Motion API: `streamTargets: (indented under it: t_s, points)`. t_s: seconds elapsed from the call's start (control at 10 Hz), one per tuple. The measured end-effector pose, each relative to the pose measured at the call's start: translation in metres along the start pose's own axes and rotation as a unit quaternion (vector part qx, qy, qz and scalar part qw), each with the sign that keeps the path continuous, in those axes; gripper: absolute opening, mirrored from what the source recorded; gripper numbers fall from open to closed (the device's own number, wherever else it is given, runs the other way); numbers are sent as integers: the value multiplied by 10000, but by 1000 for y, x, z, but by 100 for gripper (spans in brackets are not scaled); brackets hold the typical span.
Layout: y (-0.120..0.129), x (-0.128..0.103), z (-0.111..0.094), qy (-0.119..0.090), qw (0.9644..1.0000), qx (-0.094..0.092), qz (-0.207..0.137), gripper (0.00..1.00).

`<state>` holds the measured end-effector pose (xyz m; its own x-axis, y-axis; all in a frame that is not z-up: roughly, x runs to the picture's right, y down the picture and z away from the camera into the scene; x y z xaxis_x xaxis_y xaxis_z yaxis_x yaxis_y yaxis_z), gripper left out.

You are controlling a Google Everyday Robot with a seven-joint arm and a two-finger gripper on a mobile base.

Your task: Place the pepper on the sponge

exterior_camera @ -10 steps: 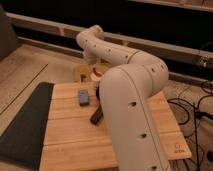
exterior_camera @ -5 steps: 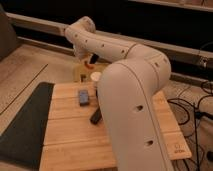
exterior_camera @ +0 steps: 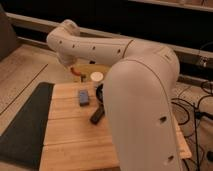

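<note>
The sponge (exterior_camera: 83, 97), a small flat blue-grey block, lies on the wooden table (exterior_camera: 75, 137) left of centre. A small orange-red thing that looks like the pepper (exterior_camera: 76, 73) shows at the table's back edge, just below the end of the white arm. My gripper (exterior_camera: 71, 66) is there at the arm's end, behind and above the sponge and mostly hidden by the arm's own links. It holds the pepper.
A black pan (exterior_camera: 100, 93) with a dark straight handle (exterior_camera: 97, 115) sits right of the sponge, half hidden by the big white arm (exterior_camera: 140, 100). A white cup (exterior_camera: 96, 76) stands behind it. A dark mat (exterior_camera: 25, 125) lies left of the table; cables (exterior_camera: 195, 102) trail at right.
The arm's upper links have swung leftward, and its end now hangs over the table's back-left edge with the orange-red thing. The sponge and pan have not moved on the table.
</note>
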<state>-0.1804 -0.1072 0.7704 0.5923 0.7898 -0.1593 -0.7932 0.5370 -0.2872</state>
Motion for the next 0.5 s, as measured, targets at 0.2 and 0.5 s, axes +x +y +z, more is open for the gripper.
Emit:
streamTargets:
  t_s: [0.2,0.5]
  points:
    - [-3,28,17,279,9992,-74,281,0]
    - [4,62,51,767,9929,-589,687,0]
